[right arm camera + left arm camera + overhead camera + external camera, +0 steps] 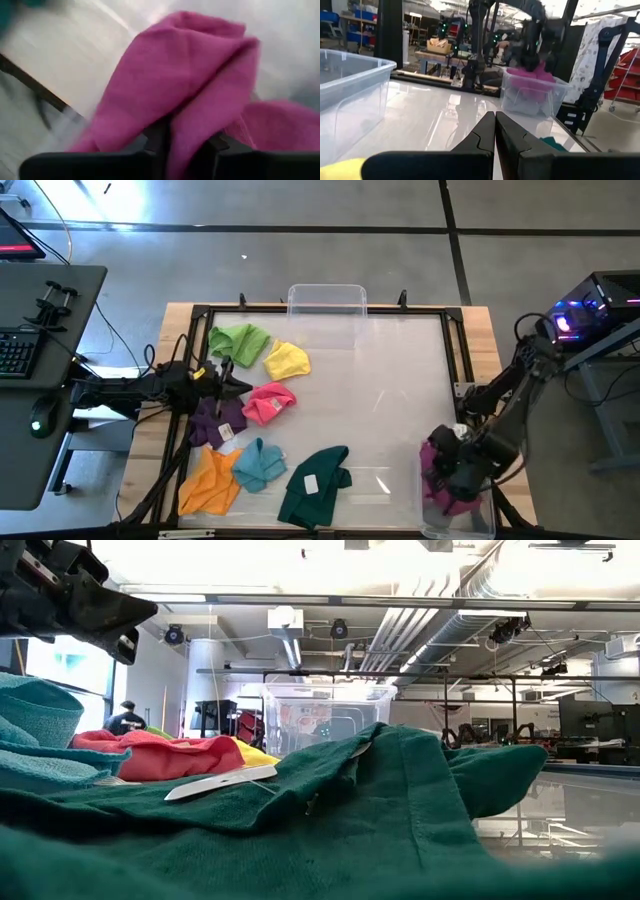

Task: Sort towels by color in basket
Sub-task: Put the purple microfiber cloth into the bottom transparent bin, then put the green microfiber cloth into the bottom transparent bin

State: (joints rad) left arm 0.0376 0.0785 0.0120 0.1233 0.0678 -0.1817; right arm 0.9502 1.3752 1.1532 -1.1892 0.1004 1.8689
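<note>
Seven towels lie on the table's left half in the high view: light green [240,340], yellow [288,360], pink [268,402], purple [215,420], orange [210,480], teal [260,465] and dark green [315,480]. My left gripper [238,385] is shut and hovers among the green, yellow and pink ones, touching none. My right gripper [440,465] is starting to open on the magenta towel [442,480] over the clear basket [470,525] at the near right corner. I cannot make out a grey towel. My right gripper has a bunched fold of the magenta towel [177,132] between its two fingers [157,137], coming from above. The cloth bulges out past the fingers and hangs slack. In the left wrist view its lower part [535,77] sits inside the basket.
A second clear basket [327,305] stands at the table's far edge, also in the left wrist view [350,85]. A black frame [455,350] borders the white work surface. The middle of the surface [380,400] is bare. A desk with a keyboard [15,350] stands to the left.
</note>
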